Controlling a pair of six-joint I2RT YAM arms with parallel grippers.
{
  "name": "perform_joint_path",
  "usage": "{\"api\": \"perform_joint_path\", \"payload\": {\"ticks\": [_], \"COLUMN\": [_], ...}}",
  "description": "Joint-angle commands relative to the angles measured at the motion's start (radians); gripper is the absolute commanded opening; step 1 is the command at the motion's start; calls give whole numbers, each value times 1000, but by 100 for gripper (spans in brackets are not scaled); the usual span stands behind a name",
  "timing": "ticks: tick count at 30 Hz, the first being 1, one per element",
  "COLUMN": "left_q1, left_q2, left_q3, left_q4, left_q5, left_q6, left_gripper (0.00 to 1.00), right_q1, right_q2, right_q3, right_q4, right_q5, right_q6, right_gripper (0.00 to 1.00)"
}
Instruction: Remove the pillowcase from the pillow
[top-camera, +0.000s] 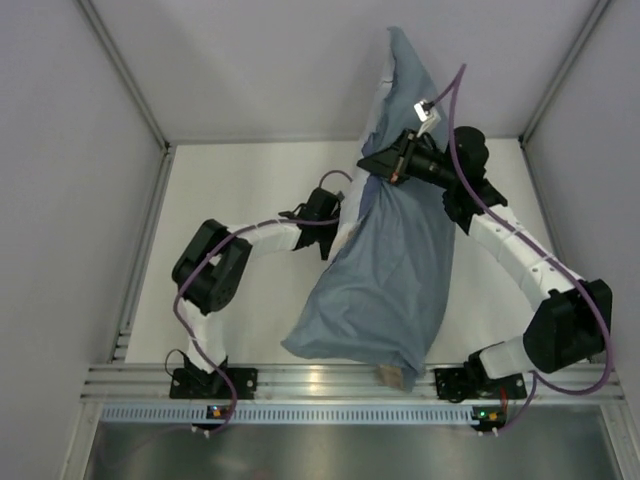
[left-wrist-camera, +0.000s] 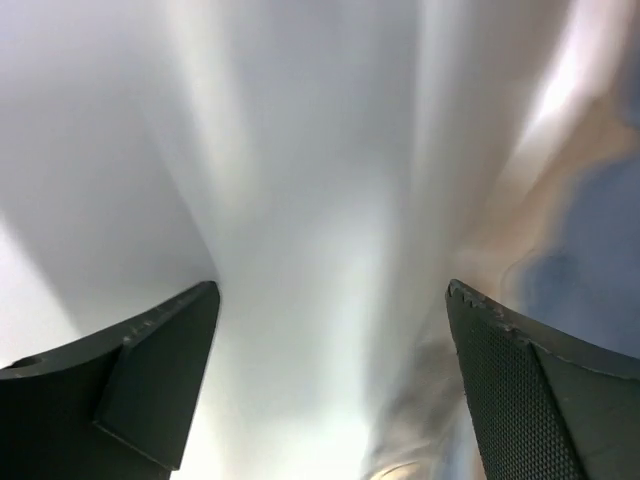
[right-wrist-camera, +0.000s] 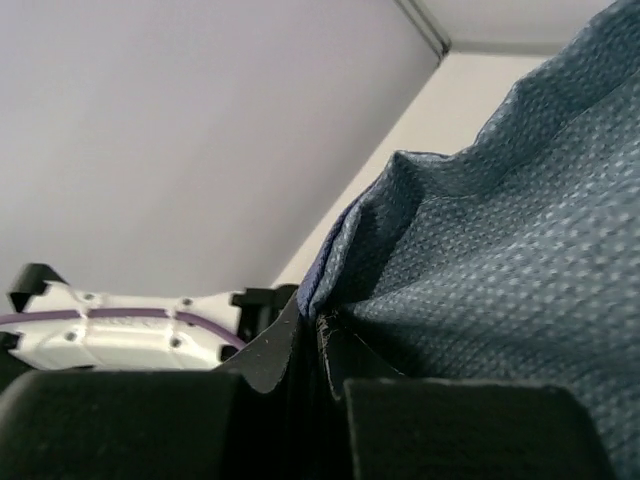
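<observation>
Right gripper (right-wrist-camera: 312, 335) seemingly tight on pillowcase (right-wrist-camera: 500, 250)

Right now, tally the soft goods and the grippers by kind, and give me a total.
pillowcase: 1
pillow: 1
grippers: 2 (left gripper open around the pillow, right gripper shut on the pillowcase)
Total: 4
</observation>
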Motion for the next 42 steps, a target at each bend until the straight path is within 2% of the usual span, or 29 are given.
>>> {"api": "perform_joint_path", "payload": {"ticks": [1,3,4,9,10,11,12,14,18,22,24,28,31,32,33,35,36,39,40,42], "left_q1": [35,53,56,56,56,56,58,58,58,56,56,20,-19,-20,-20,-20,-20,-22,-28,-39], "left_q2": [-208,-323,-368,-627,-652,-671,-704,-747,-911,-948,-933,-915,-942,-951,-965,-973,-977,-1006,-1016,-1037], "left_q3": [-173,-288,-349,-442,-442,-439,-424,-411,-393,-257,-214,-192,-259,-281,-310,-325,-330,-374,-406,-440], "left_q4": [1,-87,-121,-299,-366,-408,-456,-569,-652,-735,-735,-651,-527,-501,-484,-456,-448,-380,-361,-309], "left_q5": [-162,-217,-304,-504,-522,-571,-608,-714,-863,-1001,-962,-703,-554,-527,-513,-469,-442,-297,-270,-198], "left_q6": [-19,-24,-39,-57,-39,-31,-31,-40,-62,-19,10,56,74,79,79,79,79,50,24,-2], "left_gripper": [99,99,99,99,99,99,99,99,99,99,99,88,70,59,57,49,35,14,0,0], "right_q1": [84,124,139,222,233,242,256,268,265,244,226,198,190,190,183,175,163,117,109,94], "right_q2": [48,74,106,211,240,255,266,262,185,59,15,-83,-126,-143,-156,-200,-205,-208,-200,-196], "right_q3": [101,115,133,196,205,216,224,208,168,171,173,117,40,15,-40,-94,-117,-181,-203,-221], "right_q4": [-227,-277,-287,-336,-356,-379,-420,-436,-454,-505,-544,-603,-640,-641,-638,-632,-629,-632,-632,-630], "right_q5": [104,153,164,248,265,303,333,423,480,512,549,635,710,734,754,784,797,782,778,787], "right_q6": [-159,-205,-214,-292,-314,-337,-367,-412,-449,-463,-461,-455,-449,-443,-426,-409,-397,-386,-386,-385], "right_gripper": [0,0,0,0,7,26,66,98,100,100,99,99,99,99,99,99,99,98,98,96]}}
